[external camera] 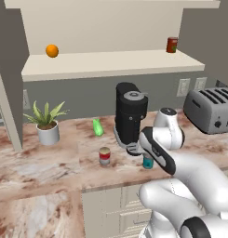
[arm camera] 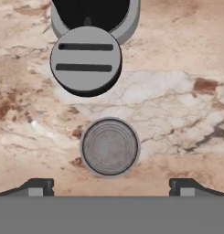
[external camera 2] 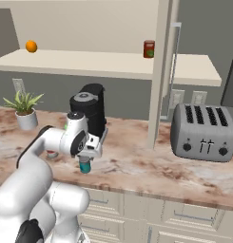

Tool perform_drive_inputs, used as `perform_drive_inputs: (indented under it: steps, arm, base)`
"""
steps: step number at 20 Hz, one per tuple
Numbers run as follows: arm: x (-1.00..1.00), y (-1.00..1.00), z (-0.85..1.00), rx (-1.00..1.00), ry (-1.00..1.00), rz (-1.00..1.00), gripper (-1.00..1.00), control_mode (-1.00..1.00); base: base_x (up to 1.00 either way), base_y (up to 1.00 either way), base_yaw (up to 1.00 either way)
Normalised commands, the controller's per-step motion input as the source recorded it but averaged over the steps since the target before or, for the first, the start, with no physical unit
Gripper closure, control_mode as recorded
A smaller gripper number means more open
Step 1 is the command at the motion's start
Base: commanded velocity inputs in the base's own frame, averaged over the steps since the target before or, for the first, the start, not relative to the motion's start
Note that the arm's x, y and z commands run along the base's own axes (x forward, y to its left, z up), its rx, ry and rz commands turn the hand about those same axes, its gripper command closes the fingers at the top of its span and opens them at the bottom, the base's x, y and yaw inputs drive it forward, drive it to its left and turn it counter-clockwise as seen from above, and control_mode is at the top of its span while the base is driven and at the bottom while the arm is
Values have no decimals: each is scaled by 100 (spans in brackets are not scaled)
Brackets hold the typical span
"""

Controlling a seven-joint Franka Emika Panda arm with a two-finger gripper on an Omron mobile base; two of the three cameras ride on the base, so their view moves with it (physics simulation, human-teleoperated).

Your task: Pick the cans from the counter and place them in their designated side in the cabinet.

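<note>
End effector [arm camera: 109,186], fingers spread wide, hangs above small teal-blue cylindrical can [arm camera: 109,146] on marbled counter [arm camera: 186,82], near black coffee machine [external camera 2: 92,114].

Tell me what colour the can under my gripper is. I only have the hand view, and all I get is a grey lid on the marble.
Observer: The teal can. The gripper hangs directly above it, near the front edge of the counter.
Operator: Report where the second can is.
Observer: The red can with the white band stands on the counter to the left of the teal one, apart from it.
Operator: Say what already sits in the cabinet.
Observer: On the cabinet shelf, an orange lies at the left end and a dark red can stands at the right end.
</note>
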Motion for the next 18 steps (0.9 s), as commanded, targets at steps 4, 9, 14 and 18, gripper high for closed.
perform_drive_inputs:
  steps: [4,9,14,18]
  arm:
    - [7,0,-23,0,1,0,-100,-100]
    - [12,0,-18,0,0,0,-100,-100]
    - [18,0,-15,0,0,0,-100,-100]
    - [16,0,-17,0,0,0,-100,-100]
  base:
    - [0,0,0]
    - [0,0,0]
    - [0,0,0]
    - [0,0,0]
